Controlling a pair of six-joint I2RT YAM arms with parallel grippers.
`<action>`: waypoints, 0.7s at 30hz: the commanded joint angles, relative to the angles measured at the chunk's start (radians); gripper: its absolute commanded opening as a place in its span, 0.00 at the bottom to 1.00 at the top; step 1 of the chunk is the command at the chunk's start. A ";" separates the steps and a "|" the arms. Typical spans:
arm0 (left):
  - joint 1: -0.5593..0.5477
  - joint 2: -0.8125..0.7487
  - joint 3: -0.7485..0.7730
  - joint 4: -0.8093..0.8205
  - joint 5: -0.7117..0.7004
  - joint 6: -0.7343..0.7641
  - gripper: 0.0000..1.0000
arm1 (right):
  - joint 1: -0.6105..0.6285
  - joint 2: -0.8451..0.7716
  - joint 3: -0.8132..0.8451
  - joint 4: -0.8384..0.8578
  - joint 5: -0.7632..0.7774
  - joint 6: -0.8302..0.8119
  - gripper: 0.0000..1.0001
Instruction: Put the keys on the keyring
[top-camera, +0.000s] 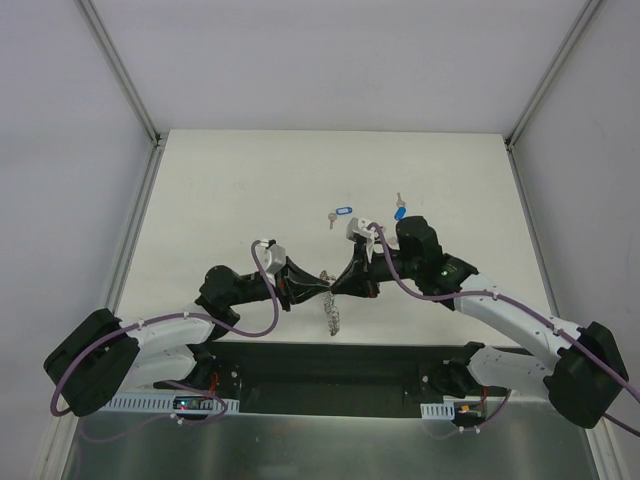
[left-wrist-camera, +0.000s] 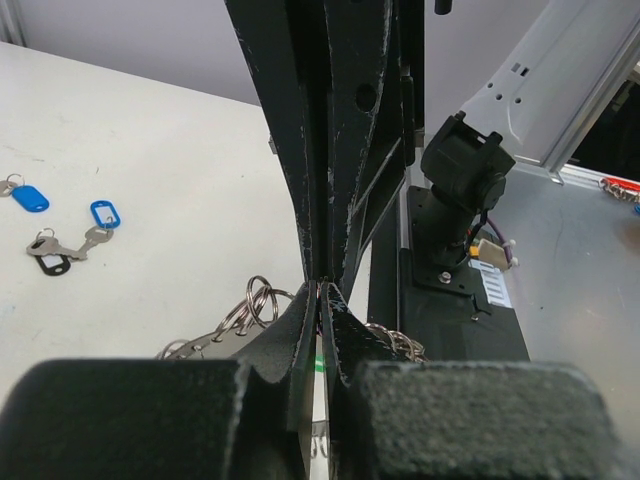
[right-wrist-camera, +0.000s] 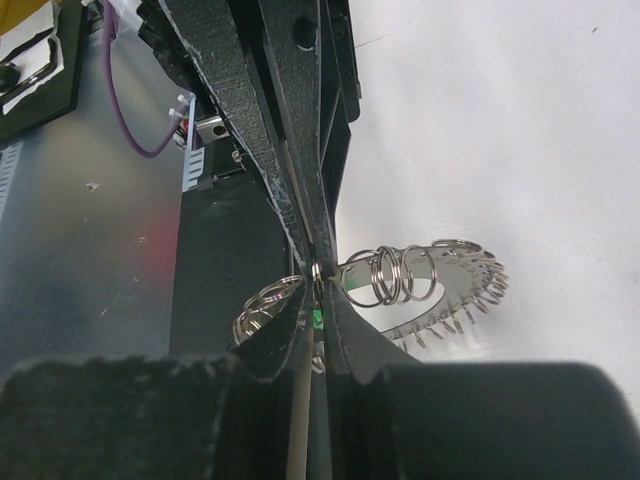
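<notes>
top view: both arms meet tip to tip over the table (top-camera: 230, 190). left gripper (top-camera: 322, 286) is clenched on the keyring (top-camera: 332, 316), which hangs edge-on under the pinch. loose keys (top-camera: 340, 213) lie further back, well apart from it. left wrist view: its fingers (left-wrist-camera: 300, 345) are pressed together, small rings of the fringe poke out either side, three keys lie flat at far left. right wrist view: right gripper (right-wrist-camera: 318, 300) is pinched almost shut right against the other tips, ring fanning out to the right. a green spot (right-wrist-camera: 318, 318) shows in the slit; can't tell what it grips. risk: both pinch nearly the same point, so a sideways pull could twist the thin wire out of the left grip and drop the ring.
</notes>
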 joint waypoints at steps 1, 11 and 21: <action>-0.009 -0.004 0.047 0.429 0.005 -0.015 0.00 | -0.003 0.010 0.041 0.060 -0.101 -0.010 0.09; -0.010 0.010 0.036 0.414 -0.018 0.041 0.01 | -0.036 0.058 0.087 -0.028 -0.130 -0.074 0.01; -0.009 -0.183 0.087 -0.237 -0.006 0.235 0.37 | -0.022 0.128 0.286 -0.444 -0.010 -0.312 0.01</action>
